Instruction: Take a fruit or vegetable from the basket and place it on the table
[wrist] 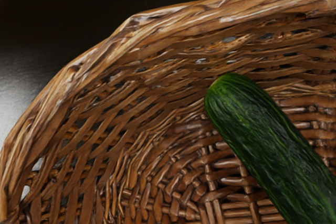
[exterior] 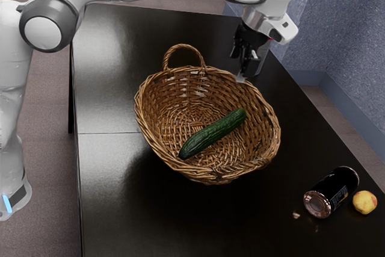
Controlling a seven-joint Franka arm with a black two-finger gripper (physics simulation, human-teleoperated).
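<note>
End effector (exterior: pixel 248 71) was near basket (exterior: pixel 143 118) rim, couldn't tell if open or closed tbh. Pickup stage imo, needed moving over cucumber (exterior: pixel 213 135), then down.

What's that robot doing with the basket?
The robot arm's gripper is over the basket's rim, holding nothing yet. A cucumber lies inside, probably the thing it wants to put on the table. A black can and a yellow-red fruit are already out there.
</note>
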